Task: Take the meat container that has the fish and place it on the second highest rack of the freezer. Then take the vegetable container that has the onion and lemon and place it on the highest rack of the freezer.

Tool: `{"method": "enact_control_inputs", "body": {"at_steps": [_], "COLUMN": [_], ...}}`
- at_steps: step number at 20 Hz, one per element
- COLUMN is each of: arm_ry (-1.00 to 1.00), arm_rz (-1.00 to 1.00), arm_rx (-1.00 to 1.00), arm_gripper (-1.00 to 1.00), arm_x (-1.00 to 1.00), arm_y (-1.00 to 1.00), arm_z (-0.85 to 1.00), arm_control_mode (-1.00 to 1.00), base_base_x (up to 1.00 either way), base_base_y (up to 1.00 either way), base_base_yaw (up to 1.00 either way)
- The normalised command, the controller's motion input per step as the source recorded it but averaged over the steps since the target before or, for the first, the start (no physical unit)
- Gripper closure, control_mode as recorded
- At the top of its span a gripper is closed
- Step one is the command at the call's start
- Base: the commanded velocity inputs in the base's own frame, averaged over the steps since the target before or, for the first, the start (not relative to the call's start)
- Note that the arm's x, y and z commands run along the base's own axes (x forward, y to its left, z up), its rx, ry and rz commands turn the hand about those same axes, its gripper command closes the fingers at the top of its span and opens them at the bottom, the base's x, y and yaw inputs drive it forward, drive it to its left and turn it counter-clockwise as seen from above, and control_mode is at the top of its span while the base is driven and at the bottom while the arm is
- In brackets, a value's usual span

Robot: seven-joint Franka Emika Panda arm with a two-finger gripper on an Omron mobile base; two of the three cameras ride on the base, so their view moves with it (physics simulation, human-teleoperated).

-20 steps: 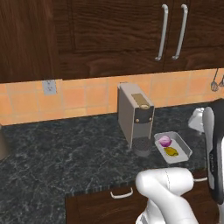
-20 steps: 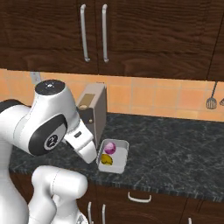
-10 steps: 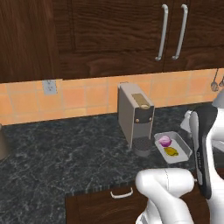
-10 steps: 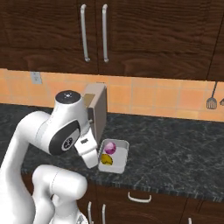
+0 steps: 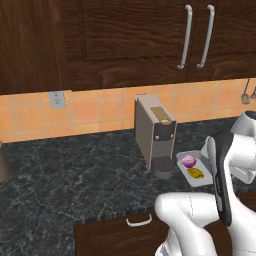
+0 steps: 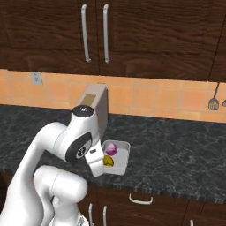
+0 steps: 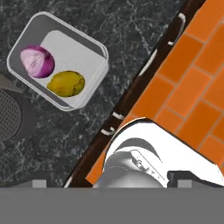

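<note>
The vegetable container (image 5: 204,180) is a shallow grey tray on the dark counter, just right of the coffee machine. It holds the purple onion (image 5: 188,161) and the yellow lemon (image 5: 196,173). From the right, the container (image 6: 125,155), onion (image 6: 110,148) and lemon (image 6: 108,162) sit partly behind my arm. In the hand view the container (image 7: 89,43) lies at the upper left, with the onion (image 7: 37,61) and lemon (image 7: 66,84) side by side. My gripper (image 7: 114,183) hangs high above the counter's front edge, open and holding nothing. The meat container, the fish and the freezer are out of view.
A grey coffee machine (image 5: 155,131) stands against the orange tiled wall, its round drip tray (image 7: 8,116) beside the tray. Dark wall cabinets (image 6: 95,31) hang above. Drawer fronts (image 5: 139,220) run below the counter edge, and an orange tiled floor (image 7: 192,87) lies beyond them. A utensil (image 6: 213,103) hangs at the right.
My arm has swung: its elbow has moved right and lower, closer over the tray. The tray, onion and lemon have stayed put. The gripper stays open.
</note>
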Motion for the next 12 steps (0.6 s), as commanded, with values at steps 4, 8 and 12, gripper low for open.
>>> {"method": "enact_control_inputs", "body": {"at_steps": [4, 8, 12], "arm_ry": [0.1, 0.05, 0.05], "arm_rz": [-0.05, -0.17, -0.15], "arm_rx": [0.05, 0.0, 0.0], "arm_gripper": [-1.0, -1.0, -1.0], "arm_x": [0.2, 0.36, 0.4], "arm_y": [-0.13, -0.26, -0.3], "arm_z": [-0.26, -0.28, -0.25], "arm_control_mode": [-1.0, -1.0, -1.0], "base_base_x": [0.0, 0.0, 0.0], "base_base_y": [0.0, 0.0, 0.0], "base_base_yaw": [0.0, 0.0, 0.0]}}
